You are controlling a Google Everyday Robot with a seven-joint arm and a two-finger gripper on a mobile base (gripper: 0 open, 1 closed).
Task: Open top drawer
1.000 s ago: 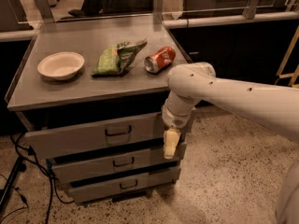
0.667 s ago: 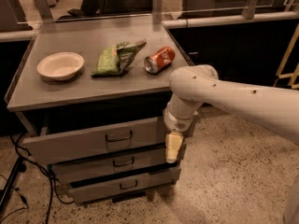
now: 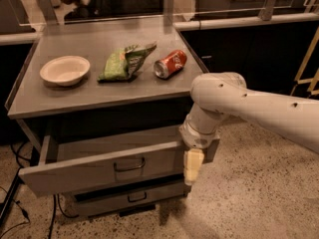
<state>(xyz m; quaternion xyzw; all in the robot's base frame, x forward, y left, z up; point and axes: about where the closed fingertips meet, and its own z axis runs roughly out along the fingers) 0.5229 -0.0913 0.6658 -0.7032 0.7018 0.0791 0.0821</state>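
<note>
The top drawer is a wide grey metal drawer with a dark loop handle at its centre. It stands pulled out from the cabinet, and its shallow grey tray shows inside. My gripper hangs at the drawer's right front corner, its pale fingers pointing down against the end of the drawer front. It is well right of the handle. My white arm comes in from the right.
On the cabinet top lie a white bowl, a green chip bag and a red soda can on its side. A lower drawer is slightly out. Cables hang at the left. Speckled floor lies to the right.
The top drawer has slid further out toward the camera. My gripper has moved with it at its right front corner.
</note>
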